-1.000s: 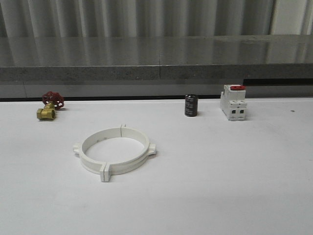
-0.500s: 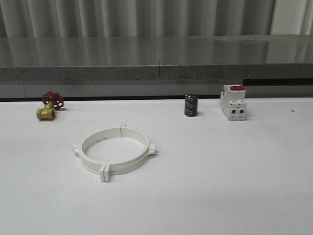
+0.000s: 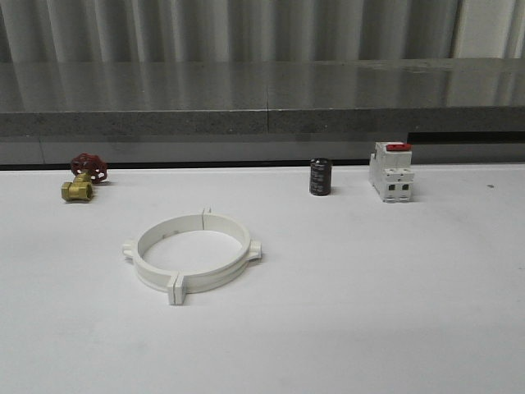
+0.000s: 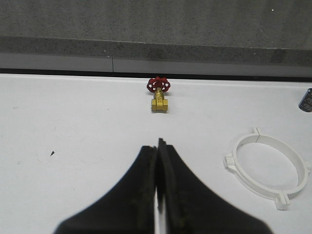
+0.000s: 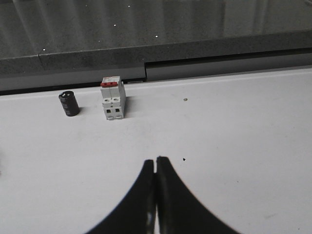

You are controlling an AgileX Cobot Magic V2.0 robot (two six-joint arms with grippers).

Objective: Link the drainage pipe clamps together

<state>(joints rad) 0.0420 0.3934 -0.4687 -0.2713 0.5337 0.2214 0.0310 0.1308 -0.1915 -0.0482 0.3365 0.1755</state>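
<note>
The two white drainage pipe clamps (image 3: 191, 254) lie flat on the white table, left of centre, their ends meeting so they form one wide ring with small tabs sticking out. The same drainage pipe clamps (image 4: 267, 167) appear in the left wrist view, off to one side of the fingers. My left gripper (image 4: 157, 145) is shut with nothing in it and hangs over bare table, well short of the ring. My right gripper (image 5: 155, 160) is shut and empty too, over bare table in front of the breaker block.
A brass valve with a red handwheel (image 3: 83, 177) stands at the back left. A black cylinder (image 3: 320, 176) and a white red-topped breaker block (image 3: 390, 171) stand at the back right. A grey ledge (image 3: 262, 123) runs along the table's far edge.
</note>
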